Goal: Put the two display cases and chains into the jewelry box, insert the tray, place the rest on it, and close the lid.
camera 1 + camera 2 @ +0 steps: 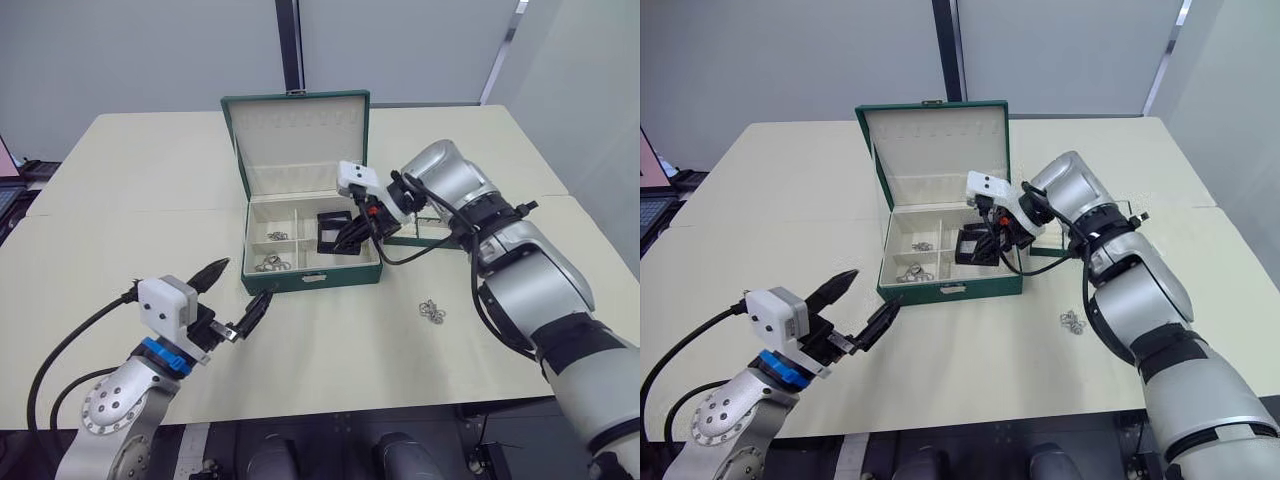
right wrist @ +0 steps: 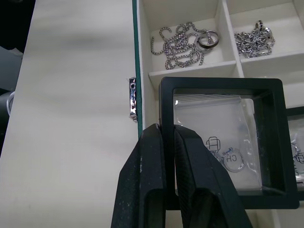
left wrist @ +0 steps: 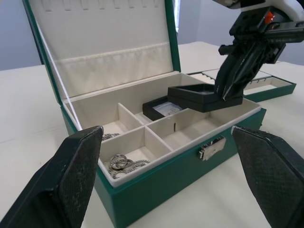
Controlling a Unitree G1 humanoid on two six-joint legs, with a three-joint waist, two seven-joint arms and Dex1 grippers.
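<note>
The dark green jewelry box stands open mid-table with its lid upright. My right gripper is shut on the frame of one display case, holding it tilted just above the box's right front compartment. The other display case lies in the compartment behind it. Chains rest in the box's two left compartments, and another cluster of chain lies on the table to the box's right front. My left gripper hovers open, holding nothing, in front of the box's left corner.
The tray sits on the table right of the box, partly hidden behind my right arm. The tabletop is bare to the left of the box. The box's metal clasp faces me.
</note>
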